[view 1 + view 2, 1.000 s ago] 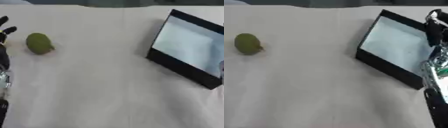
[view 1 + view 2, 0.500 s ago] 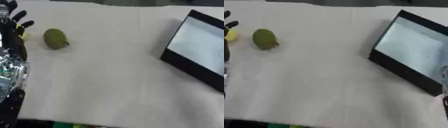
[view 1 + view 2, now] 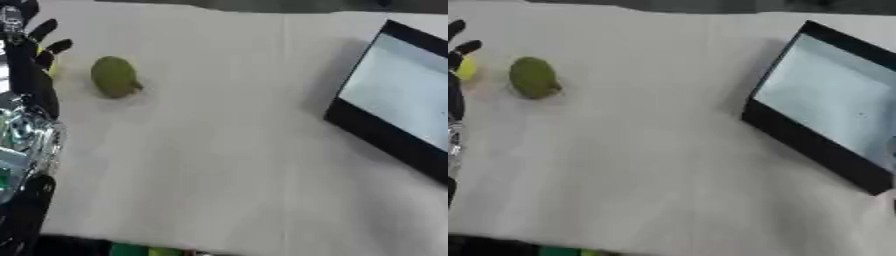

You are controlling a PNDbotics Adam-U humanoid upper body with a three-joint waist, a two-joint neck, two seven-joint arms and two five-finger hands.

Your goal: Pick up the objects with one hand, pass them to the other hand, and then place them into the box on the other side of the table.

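**Green fruit waits by the left hand, box across the table**

Pale cloth covers the whole table (image 3: 219, 150), with a soft crease running down its middle, and that bare stretch is what separates the work from its goal. At the far left lies the green fruit (image 3: 115, 76), oval and resting on its side, just beside the left hand (image 3: 35, 55). It sits within that hand's reach and well apart from the box (image 3: 833, 105), which suggests the left hand is meant to lift it and pass it across. The left hand is raised with its fingers straight and spread, curled round nothing, and is not touching the fruit. A small yellow thing (image 3: 465, 68) shows next to the fingers; what it is cannot be made out.

On the right stands the box, black-walled with a pale floor, set askew to the table edge and holding nothing visible. The right hand shows in neither view, so its state is unknown.

Beyond the far edge the room is only a dark band. Below the near edge, green and yellow patches peek out.
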